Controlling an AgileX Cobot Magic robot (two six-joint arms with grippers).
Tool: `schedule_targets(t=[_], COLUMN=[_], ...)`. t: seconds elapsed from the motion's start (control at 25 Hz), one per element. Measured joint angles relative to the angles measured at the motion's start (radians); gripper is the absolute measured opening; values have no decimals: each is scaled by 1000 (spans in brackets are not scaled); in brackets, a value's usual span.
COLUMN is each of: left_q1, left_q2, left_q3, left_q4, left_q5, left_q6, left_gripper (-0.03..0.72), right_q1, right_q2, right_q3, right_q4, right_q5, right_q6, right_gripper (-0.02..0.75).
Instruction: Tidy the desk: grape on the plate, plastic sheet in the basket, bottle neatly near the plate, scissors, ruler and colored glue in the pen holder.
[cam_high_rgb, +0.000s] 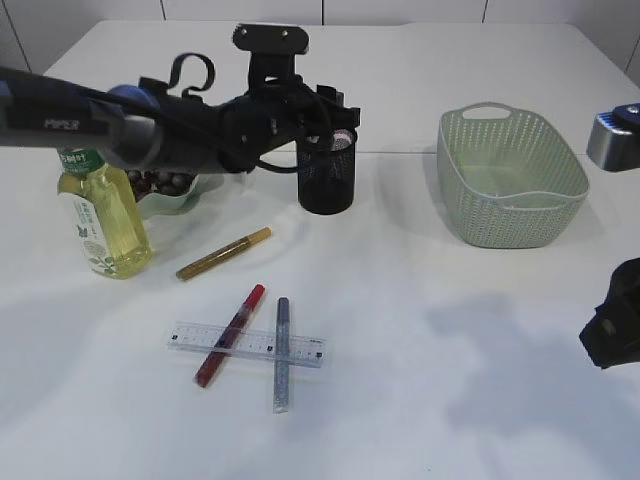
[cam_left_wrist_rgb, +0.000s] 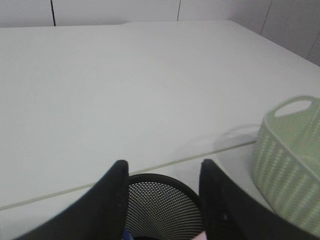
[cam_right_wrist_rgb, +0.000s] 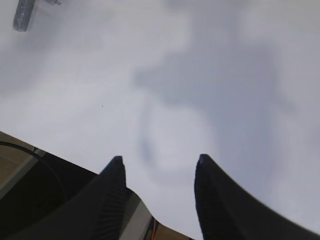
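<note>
**Risk of knocking the pen holder over**

Ruler (cam_high_rgb: 246, 343), nearest my camera, lies over two glue pens (cam_high_rgb: 229, 335). My left gripper (cam_left_wrist_rgb: 162, 200) hovers over the mesh pen holder (cam_high_rgb: 326, 172), jaws spread, apparently empty; descending carelessly could tip it. Right gripper (cam_right_wrist_rgb: 157, 195) hangs open, idle.
</note>
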Motion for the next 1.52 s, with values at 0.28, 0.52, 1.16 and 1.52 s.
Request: schedule_targets(t=[0.28,0.52,1.16,1.52], left_q1=[0,0,0,-6], left_q2=[-176,-340,-452,-452], left_q3=[0,0,0,0], left_q4=[13,121,292,305], left_q5=[362,779,1565,1584], left_q6=[0,0,22,214], left_gripper=[342,342,342,342], right_q1=[0,0,0,0], right_q2=[0,0,0,0], right_q3=[-16,-44,-50,-50], right_q4=[0,0,92,106], right_q5=[43,102,160,164], right_q6=[-13,-20,61,66], right_gripper=[364,364,364,365])
